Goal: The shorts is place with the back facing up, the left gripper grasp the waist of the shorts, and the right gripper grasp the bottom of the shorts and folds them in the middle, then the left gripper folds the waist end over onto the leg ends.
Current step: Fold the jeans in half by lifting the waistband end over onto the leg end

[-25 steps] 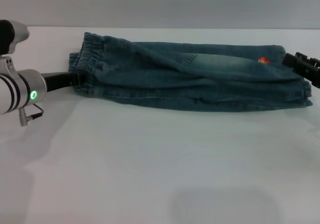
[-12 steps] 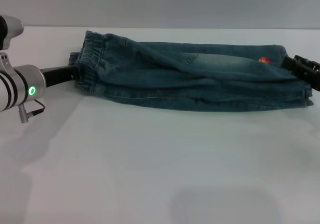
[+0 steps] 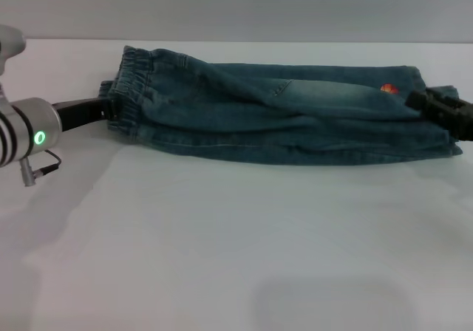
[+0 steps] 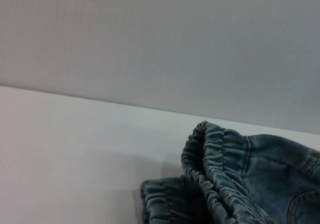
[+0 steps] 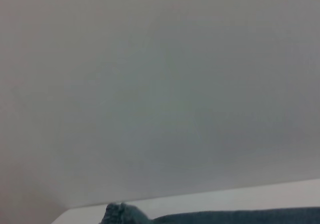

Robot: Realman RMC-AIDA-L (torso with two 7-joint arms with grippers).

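Observation:
The denim shorts (image 3: pixel 295 117) lie folded lengthwise across the far part of the white table (image 3: pixel 236 242). The ruffled waist (image 3: pixel 129 87) is at the left and the leg ends (image 3: pixel 436 135) at the right. A small orange embroidered patch (image 3: pixel 388 89) shows near the hems. My left gripper (image 3: pixel 107 109) reaches in low from the left and touches the lower edge of the waist. My right gripper (image 3: pixel 415 100) lies over the leg ends at the right edge. The waist (image 4: pixel 215 159) shows close up at the lower right of the left wrist view. A strip of the shorts (image 5: pixel 225 218) shows in the right wrist view.
A pale wall rises behind the table's far edge, just beyond the shorts. Bare white tabletop stretches in front of the shorts toward me. The silver left arm with its green light ring (image 3: pixel 38 137) sits at the far left.
The right gripper has slid slightly left over the leg ends. The left arm has shifted left and slightly up while its tip stays at the waist.

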